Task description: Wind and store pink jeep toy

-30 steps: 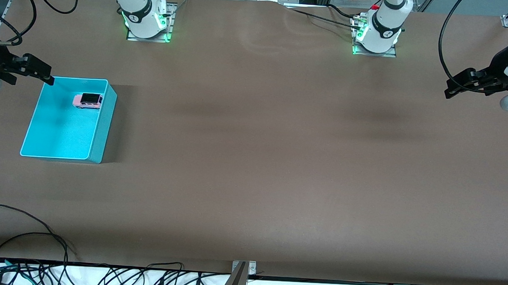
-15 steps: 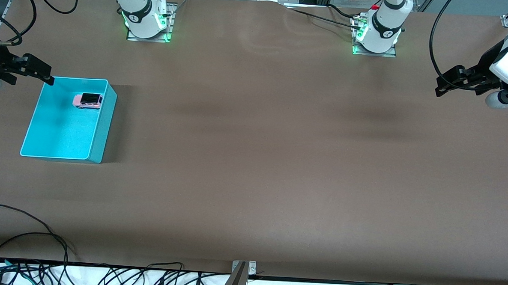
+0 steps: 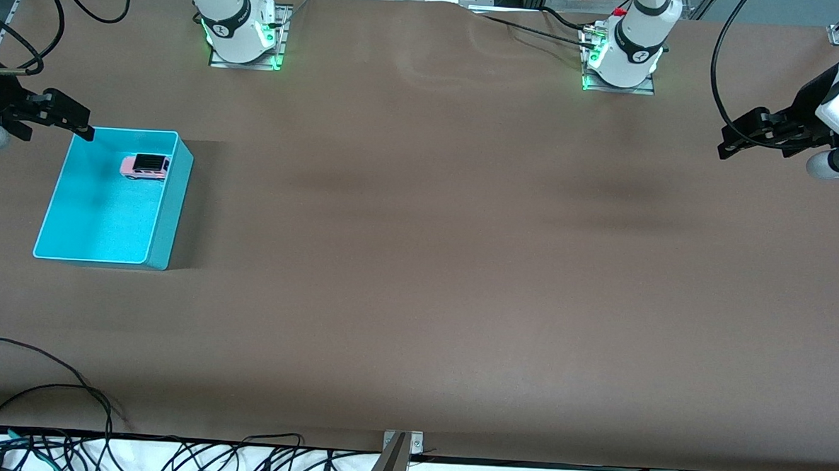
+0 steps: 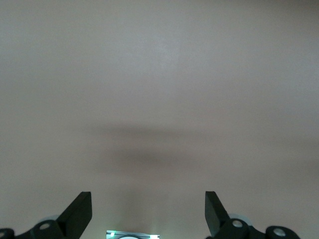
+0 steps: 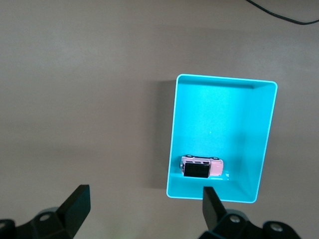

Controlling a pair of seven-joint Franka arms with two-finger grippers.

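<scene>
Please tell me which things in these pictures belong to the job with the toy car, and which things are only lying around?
Belong to the job:
- pink jeep toy, lying in the bin
- turquoise bin
- right gripper, open, over the bin's corner
- left gripper, open, waiting over the table

Only lying around:
- black cables at the table edge nearest the camera

Jeep toy (image 3: 144, 166) sits in the bin (image 3: 173, 203), in the part farthest from front cam, w/ the bin at my right arm's end of the table (image 3: 418, 264). My right gripper (image 3: 77, 124) hangs by the bin's corner; left gripper (image 3: 731, 144) over left arm's end.
</scene>
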